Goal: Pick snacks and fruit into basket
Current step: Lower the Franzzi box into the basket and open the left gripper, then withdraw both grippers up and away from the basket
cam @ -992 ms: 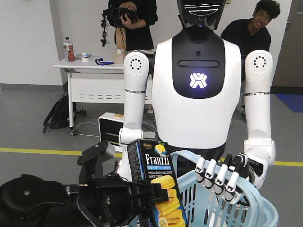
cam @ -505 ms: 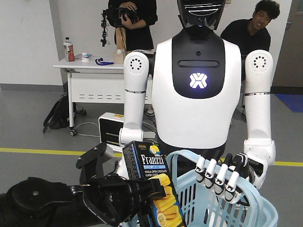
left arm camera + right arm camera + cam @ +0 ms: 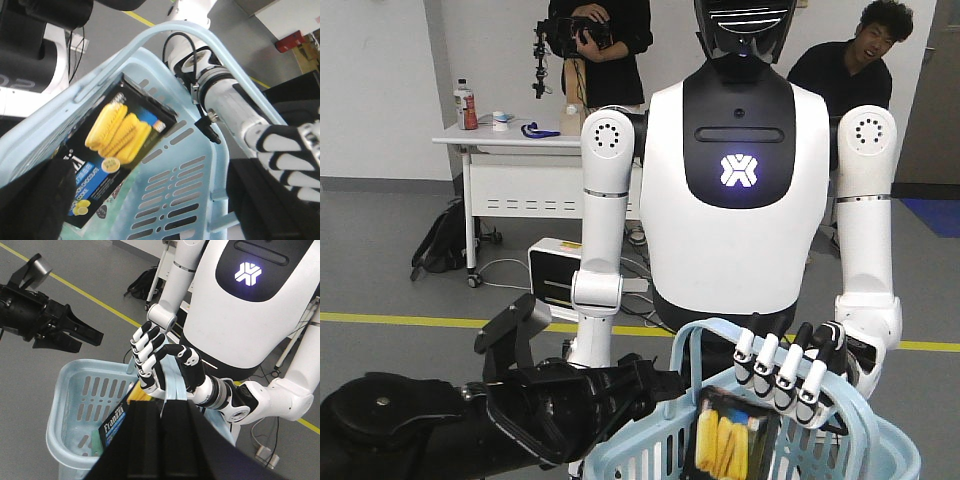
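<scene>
Black rectangular Franzzi cookie box [image 3: 730, 440] is inside the light blue plastic lattice basket [image 3: 95, 365], leaning on its wall, low in frame; left claw [image 3: 90, 341] wide and empty, upper left; right claw [image 3: 161, 407] pinched narrow

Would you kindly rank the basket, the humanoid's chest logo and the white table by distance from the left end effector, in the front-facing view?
1. Basket, right beside the left end effector, lower right.
2. Humanoid's chest logo, behind the basket, centre.
3. White table, far back, upper left.

Cookie box [image 3: 117, 145] inside the basket [image 3: 186, 170]
</scene>
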